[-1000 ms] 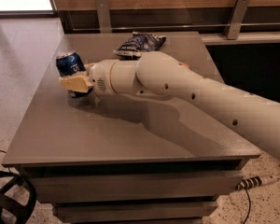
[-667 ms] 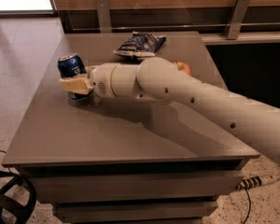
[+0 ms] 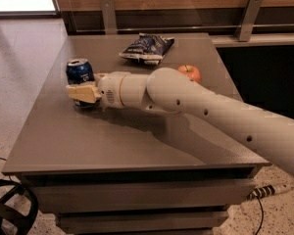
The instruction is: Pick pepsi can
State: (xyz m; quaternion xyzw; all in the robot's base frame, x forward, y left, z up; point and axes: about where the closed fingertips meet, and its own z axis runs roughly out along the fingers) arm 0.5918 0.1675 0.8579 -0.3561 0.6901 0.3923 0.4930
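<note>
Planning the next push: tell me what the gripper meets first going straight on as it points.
Likely nothing but free air past the table's left edge; the pepsi can is already held in the gripper, which points left.

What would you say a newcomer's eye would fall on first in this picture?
The big white arm sweeps in from the right across the grey table, and its gripper sits right at the dark blue pepsi can near the left edge. Farther back lie a blue-and-white snack bag and an apple just beyond the arm.
</note>
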